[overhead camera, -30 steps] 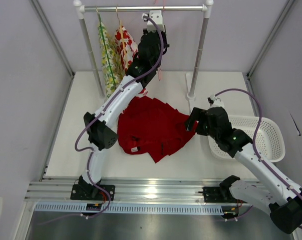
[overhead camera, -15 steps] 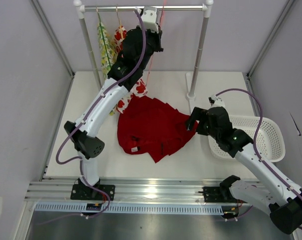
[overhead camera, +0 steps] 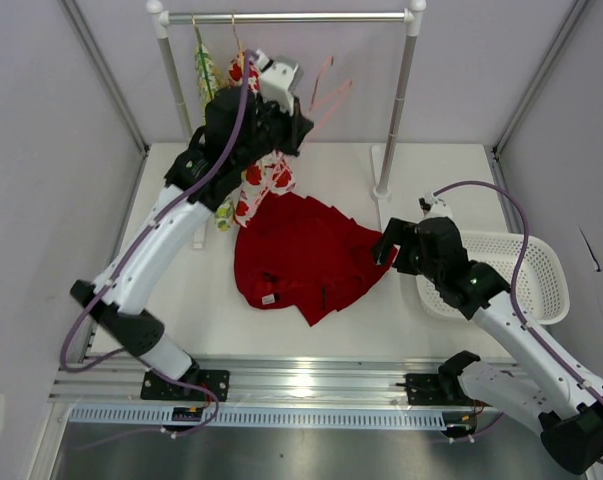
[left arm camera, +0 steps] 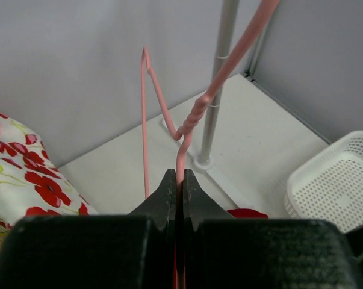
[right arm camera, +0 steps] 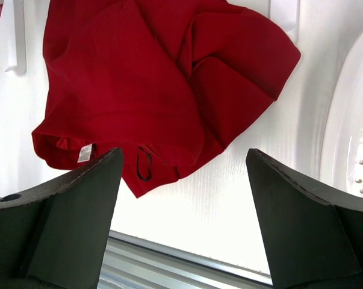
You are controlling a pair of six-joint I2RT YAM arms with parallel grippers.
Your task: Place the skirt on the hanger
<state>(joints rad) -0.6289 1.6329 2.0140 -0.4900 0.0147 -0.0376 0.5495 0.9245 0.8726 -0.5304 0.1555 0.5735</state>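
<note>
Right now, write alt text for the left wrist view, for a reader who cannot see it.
The left gripper is shut on the pale pink wire hanger, which sticks up tilted before a grey wall. Behind it are a rack post on the white table, a white basket at right and a red-flowered white garment at left.

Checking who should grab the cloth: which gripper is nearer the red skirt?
Right. The right gripper hovers open at the right edge of the skirt; the left gripper is high above it, in front of the rack, shut on the hanger.
</note>
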